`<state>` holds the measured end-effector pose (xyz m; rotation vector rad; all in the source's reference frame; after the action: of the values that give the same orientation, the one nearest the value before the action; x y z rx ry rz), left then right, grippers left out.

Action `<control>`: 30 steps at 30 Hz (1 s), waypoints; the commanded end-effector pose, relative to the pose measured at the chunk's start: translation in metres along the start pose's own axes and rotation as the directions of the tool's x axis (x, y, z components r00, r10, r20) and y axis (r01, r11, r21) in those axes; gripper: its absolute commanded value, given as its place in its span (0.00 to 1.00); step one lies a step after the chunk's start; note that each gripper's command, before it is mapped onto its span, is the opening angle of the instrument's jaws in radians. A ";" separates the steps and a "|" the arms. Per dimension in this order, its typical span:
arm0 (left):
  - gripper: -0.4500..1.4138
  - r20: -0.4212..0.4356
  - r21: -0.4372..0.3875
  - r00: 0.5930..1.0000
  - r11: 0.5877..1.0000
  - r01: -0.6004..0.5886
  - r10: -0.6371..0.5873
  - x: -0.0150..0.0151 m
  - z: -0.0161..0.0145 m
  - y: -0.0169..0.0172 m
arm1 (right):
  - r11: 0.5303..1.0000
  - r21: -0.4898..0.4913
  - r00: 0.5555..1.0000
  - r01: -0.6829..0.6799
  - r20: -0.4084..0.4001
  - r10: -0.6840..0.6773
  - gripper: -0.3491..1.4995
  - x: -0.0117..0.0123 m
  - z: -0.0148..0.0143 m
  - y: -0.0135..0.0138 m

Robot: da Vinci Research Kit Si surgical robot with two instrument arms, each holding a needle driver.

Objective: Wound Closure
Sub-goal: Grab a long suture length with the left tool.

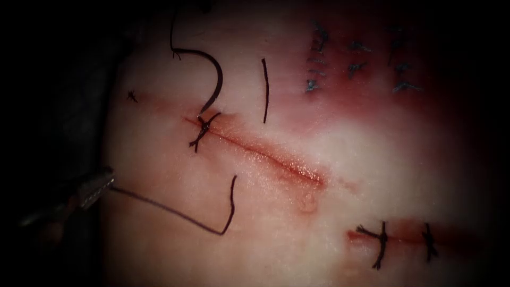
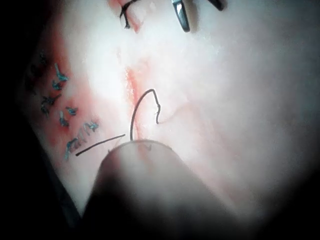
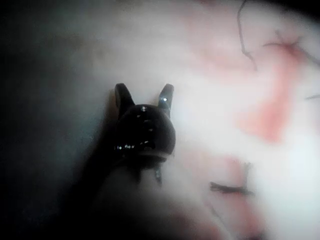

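Now dark curved needle [image 1: 217, 79] lies on tissue [image 1: 319, 133]; left hand [image 1: 109, 182] holds thread [image 1: 175, 212].

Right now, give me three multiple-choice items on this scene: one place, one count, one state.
1. Where on the open cut is the knotted stitch? A left end; B middle; C right end
2. How many stitches cross the lower-right cut? A one; B two; C four
3. The left gripper holds: A the needle; B the thread; C nothing

1 A: the knotted stitch sits at the open cut's left end, with the needle lying free just above it.
2 B: two stitches cross the lower-right cut.
3 B: the left gripper is shut on the thread; the right gripper is open and empty.
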<state>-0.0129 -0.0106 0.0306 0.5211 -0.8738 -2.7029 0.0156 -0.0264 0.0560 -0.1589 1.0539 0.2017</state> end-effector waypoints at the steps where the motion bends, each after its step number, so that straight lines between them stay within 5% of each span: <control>1: 0.05 -0.004 0.000 1.000 1.000 -0.002 0.002 0.0001 0.0005 -0.0001 | 1.000 0.001 1.000 0.000 -0.001 0.000 0.98 -0.0003 0.0006 0.0000; 10: 0.05 -0.028 -0.006 0.999 0.999 0.041 -0.041 -0.0003 -0.0003 0.0000 | 1.000 0.000 1.000 0.000 0.000 0.000 0.97 -0.0003 0.0006 0.0000; 13: 0.47 -0.023 0.026 0.991 0.991 0.132 -0.131 -0.0001 -0.0008 -0.0003 | 1.000 0.000 1.000 0.000 0.000 0.000 0.97 -0.0004 0.0007 0.0000; 16: 0.59 -0.041 0.043 0.985 0.985 0.168 -0.166 0.0003 -0.0013 -0.0004 | 1.000 0.000 1.000 0.000 0.000 0.000 0.97 -0.0004 0.0007 0.0000; 23: 0.55 -0.040 0.066 0.984 0.983 0.174 -0.171 0.0002 -0.0003 -0.0002 | 1.000 0.000 1.000 -0.005 -0.001 0.005 0.97 -0.0003 0.0007 -0.0001; 30: 0.54 0.052 0.058 0.986 0.986 0.153 -0.156 -0.0013 0.0016 0.0009 | 1.000 0.000 1.000 -0.005 -0.001 0.005 0.97 -0.0003 0.0006 -0.0002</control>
<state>-0.0116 -0.0105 0.0325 0.5420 -0.9532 -2.8576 0.0156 -0.0264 0.0560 -0.1571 1.0543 0.2066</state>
